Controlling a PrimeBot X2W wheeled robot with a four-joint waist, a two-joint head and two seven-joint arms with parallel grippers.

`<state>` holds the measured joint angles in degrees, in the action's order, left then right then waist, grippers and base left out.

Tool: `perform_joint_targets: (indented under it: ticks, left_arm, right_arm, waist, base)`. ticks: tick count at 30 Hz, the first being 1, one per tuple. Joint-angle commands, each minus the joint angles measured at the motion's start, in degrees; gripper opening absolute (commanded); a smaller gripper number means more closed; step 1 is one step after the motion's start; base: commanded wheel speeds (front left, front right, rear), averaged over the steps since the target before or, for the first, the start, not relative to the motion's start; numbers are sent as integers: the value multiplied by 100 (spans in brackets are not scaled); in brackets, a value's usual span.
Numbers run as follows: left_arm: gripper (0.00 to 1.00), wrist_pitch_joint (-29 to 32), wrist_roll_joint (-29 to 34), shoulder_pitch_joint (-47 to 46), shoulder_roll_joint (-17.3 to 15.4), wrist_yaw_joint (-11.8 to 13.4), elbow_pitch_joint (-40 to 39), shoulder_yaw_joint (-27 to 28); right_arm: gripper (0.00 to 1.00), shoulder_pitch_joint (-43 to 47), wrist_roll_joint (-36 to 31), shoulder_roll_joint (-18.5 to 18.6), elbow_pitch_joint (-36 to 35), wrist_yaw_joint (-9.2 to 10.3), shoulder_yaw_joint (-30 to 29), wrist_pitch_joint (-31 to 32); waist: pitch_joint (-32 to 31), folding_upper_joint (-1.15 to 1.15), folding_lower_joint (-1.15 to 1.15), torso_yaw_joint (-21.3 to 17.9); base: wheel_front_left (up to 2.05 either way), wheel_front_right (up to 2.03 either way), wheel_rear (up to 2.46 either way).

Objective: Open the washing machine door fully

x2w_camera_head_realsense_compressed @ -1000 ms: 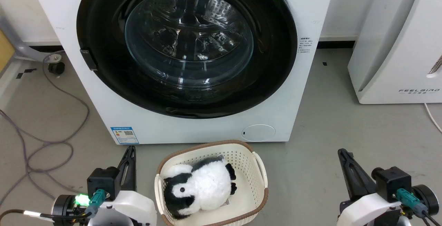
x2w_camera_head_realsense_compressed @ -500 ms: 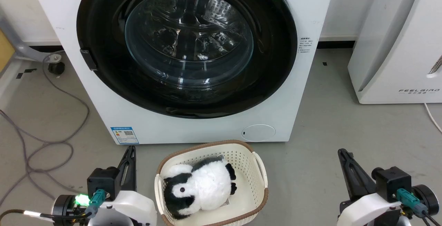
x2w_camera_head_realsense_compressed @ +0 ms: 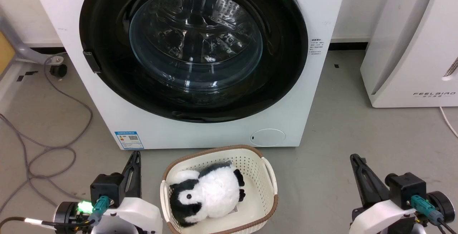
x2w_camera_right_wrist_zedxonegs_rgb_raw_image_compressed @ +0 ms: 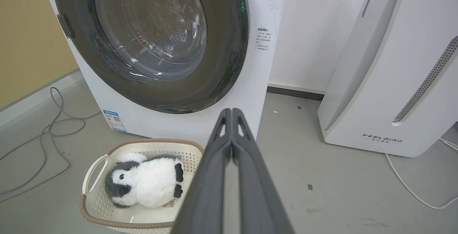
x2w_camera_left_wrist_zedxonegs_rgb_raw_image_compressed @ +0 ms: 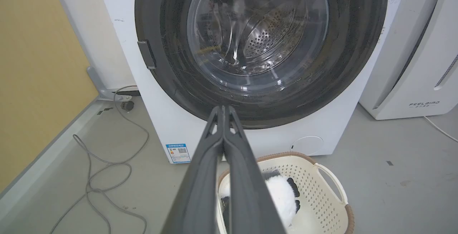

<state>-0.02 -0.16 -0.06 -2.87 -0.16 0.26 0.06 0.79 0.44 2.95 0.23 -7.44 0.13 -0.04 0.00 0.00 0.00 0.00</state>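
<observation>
Still, both are idling low w/ fingers pressed together, empty: left gripper (x2w_camera_head_realsense_compressed: 135, 156) & right gripper (x2w_camera_head_realsense_compressed: 357, 159) aren't shifting vs. a sec ago, so opening isn't starting yet. Beyond the basket (x2w_camera_head_realsense_compressed: 258, 171) w/ plush penguin (x2w_camera_head_realsense_compressed: 211, 191), the washing machine door (x2w_camera_head_realsense_compressed: 107, 83) is sitting flush in the washing machine (x2w_camera_head_realsense_compressed: 200, 135) front, glossy black ring round bulging glass, small tab (x2w_camera_head_realsense_compressed: 92, 61) at its left edge.

A cream perforated plastic basket (x2w_camera_head_realsense_compressed: 250, 164) sits between the left end effector (x2w_camera_head_realsense_compressed: 135, 154) and right end effector (x2w_camera_head_realsense_compressed: 354, 157). A black-and-white plush penguin (x2w_camera_head_realsense_compressed: 211, 193) lies in it.
</observation>
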Motion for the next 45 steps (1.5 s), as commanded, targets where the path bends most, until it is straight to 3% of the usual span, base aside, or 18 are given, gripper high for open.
perform_joint_targets:
  ticks: [1, 18, 19, 45]
  left_arm:
    - [0, 2, 16, 6, 0, 16, -26, -6]
    - [0, 2, 16, 6, 0, 16, -26, -6]
    - [100, 0, 0, 0, 0, 0, 0, 0]
    - [100, -268, -127, -50, 0, 187, -1, -129]
  right_arm:
    - [0, -79, -44, -7, -23, -5, -13, 4]
    - [0, -79, -44, -7, -23, -5, -13, 4]
    - [100, 0, 0, 0, 0, 0, 0, 0]
    - [100, -17, 476, -1, -139, -1, -41, -268]
  waist:
    - [0, 0, 0, 0]
    - [0, 0, 0, 0]
    - [0, 0, 0, 0]
    - [29, 0, 0, 8]
  base:
    - [0, 0, 0]
    - [0, 0, 0]
    - [0, 0, 0]
    - [0, 0, 0]
